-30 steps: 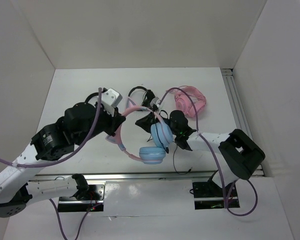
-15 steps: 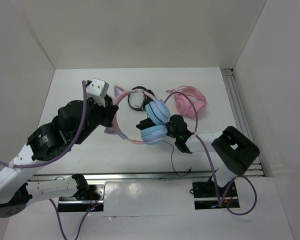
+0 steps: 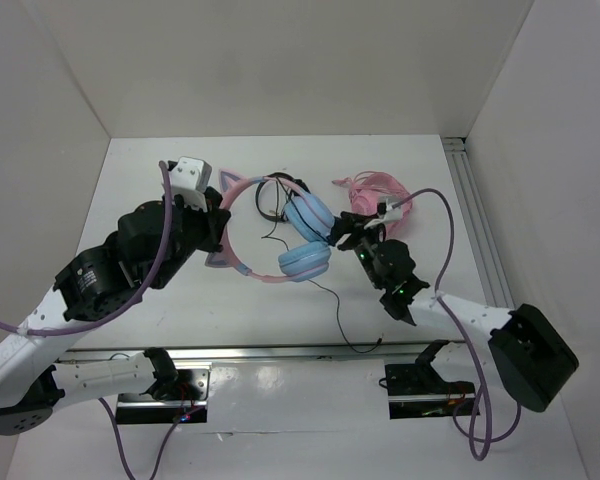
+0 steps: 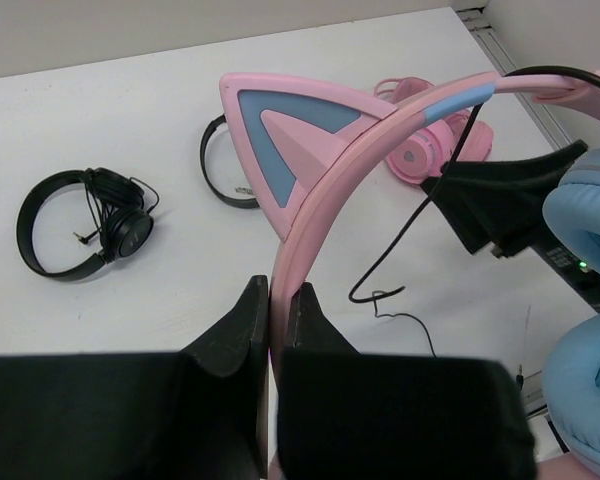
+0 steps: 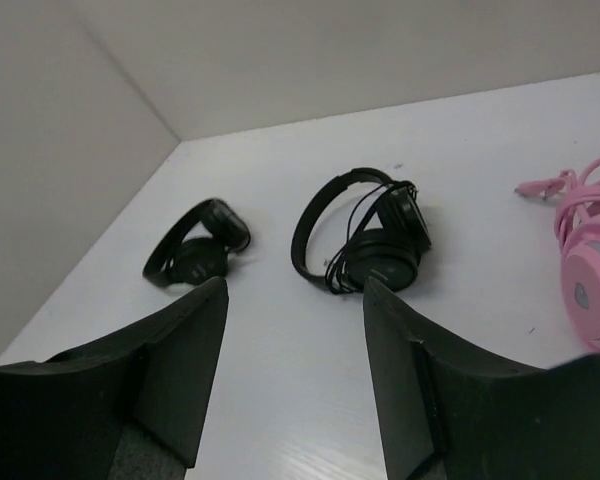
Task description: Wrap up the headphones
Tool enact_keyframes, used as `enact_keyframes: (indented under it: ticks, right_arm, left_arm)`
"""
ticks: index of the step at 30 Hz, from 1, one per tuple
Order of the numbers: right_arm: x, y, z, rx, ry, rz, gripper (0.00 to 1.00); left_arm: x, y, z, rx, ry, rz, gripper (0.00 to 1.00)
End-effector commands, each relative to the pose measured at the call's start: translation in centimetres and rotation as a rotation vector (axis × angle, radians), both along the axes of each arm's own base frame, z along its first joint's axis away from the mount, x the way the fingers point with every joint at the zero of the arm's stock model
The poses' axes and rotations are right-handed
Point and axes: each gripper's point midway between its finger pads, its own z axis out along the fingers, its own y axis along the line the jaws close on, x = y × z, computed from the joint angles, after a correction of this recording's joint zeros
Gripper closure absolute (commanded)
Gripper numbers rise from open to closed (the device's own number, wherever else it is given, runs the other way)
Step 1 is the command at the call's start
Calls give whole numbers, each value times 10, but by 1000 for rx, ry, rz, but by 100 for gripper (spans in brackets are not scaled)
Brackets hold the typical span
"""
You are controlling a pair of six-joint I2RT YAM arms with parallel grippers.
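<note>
Headphones (image 3: 304,262) with the light blue cups are mid-table, and from here they look carried rather than lying flat. On the left, the left gripper (image 3: 218,232) has its fingers pressed onto the thin pink headband (image 4: 325,190) just below a cat ear (image 4: 280,128), with the band squeezed tight between them in the left wrist view. From that pinch the band curves away to the right, so the long axis of the headphones runs across the table (image 3: 150,165), and the two ear cups (image 3: 308,216) sit together at its right-hand end.

The thin black cable (image 3: 337,318) drops from the lower cup and trails loose toward the near edge. It ends close to the rail, a little left of the right forearm.

Just right of the cups is the right gripper (image 3: 350,235), with its fingers spread wide and nothing between them. Its own camera looks past them to two sets of black headphones (image 5: 365,240) lying on the table behind. The all-pink headphones (image 3: 380,205) lie near it, toward the back right.

My guess is that the winding falls to the right arm, since the left is occupied with the band. The right arm is also the nearer one to the slack. That slack lies on the near side of its fingertips, while they point away from it, so it would need to turn back and down to catch the cable.
</note>
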Motion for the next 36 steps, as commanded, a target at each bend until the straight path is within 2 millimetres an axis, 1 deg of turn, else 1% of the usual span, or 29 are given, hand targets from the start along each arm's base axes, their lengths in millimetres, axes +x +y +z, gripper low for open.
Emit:
enact_keyframes:
  ticks: [1,2,3,4,5,7,8,10,12,14,15,16,18,19,20,21,22,23,24,25,26,28,29,31,32,33,34,35,36]
  right_arm:
    - [-33,6,2,-126,-139,205,36]
    - [-55,25,1,-193,-204,370,34]
    - [-66,31,6,-212,-241,437,34]
    - [-74,38,-13,-264,-197,507,34]
    - [-85,48,-11,-292,-220,603,34]
    - [-95,54,-24,-331,-179,684,34]
    - [-102,58,-28,-333,-173,731,34]
    - [-106,61,-31,-334,-168,754,34]
    - [-107,65,-32,-340,-178,763,34]
    - [-103,67,-38,-343,-169,754,34]
    - [-102,71,-36,-343,-169,764,34]
    - [-101,74,-43,-349,-149,778,34]
    - [-98,81,-41,-354,-159,786,34]
    - [-98,85,-50,-360,-141,801,34]
    - [-98,91,-46,-356,-154,809,34]
    - [-97,98,-53,-363,-134,824,34]
    - [-93,99,-57,-364,-130,816,34]
    - [-94,104,-56,-362,-138,827,34]
    - [-89,107,-52,-357,-155,812,34]
    - [-88,111,-63,-365,-133,814,34]
    - [-83,113,-60,-360,-145,800,35]
    - [-75,115,-65,-373,-143,767,37]
    - [-73,117,-72,-377,-133,769,39]
    - [-69,123,-71,-376,-136,779,52]
    - [-68,126,-77,-388,-131,792,60]
    - [-68,128,-82,-394,-114,808,81]
    - [-68,131,-81,-393,-116,817,89]
    - [-68,131,-85,-396,-107,819,92]
    - [-68,131,-80,-385,-139,812,100]
  left_arm:
    - [0,8,43,-179,-76,54,100]
    - [0,9,47,-186,-81,54,100]
    - [-1,9,45,-179,-76,54,100]
    - [0,11,45,-177,-78,63,100]
    - [0,11,45,-177,-78,63,100]
    - [0,11,45,-177,-78,63,100]
    - [0,11,45,-177,-78,63,100]
    - [-1,12,47,-186,-75,65,100]
    - [-1,12,47,-186,-75,65,100]
    - [-2,10,46,-187,-73,56,100]
    - [-2,10,47,-195,-70,57,100]
    - [-2,10,47,-196,-70,57,100]
    - [-2,10,44,-187,-63,58,100]
    - [-3,12,45,-185,-63,58,100]
    - [-4,12,49,-201,-65,59,100]
    - [-4,12,49,-202,-65,59,100]
    - [-4,12,49,-202,-65,59,100]
    - [-4,12,49,-202,-65,59,100]
    - [-5,13,53,-210,-71,59,100]
    - [-7,14,55,-219,-74,49,100]
    - [-7,14,56,-219,-74,49,100]
    - [-7,14,56,-219,-74,49,100]
    - [-8,14,56,-227,-71,51,100]
    - [-8,15,60,-236,-77,51,100]
    - [-8,15,60,-236,-77,51,100]
    - [-8,20,62,-234,-81,70,100]
    - [-7,21,62,-243,-80,81,100]
    - [-7,21,62,-243,-80,81,100]
    - [-7,22,62,-242,-82,90,100]
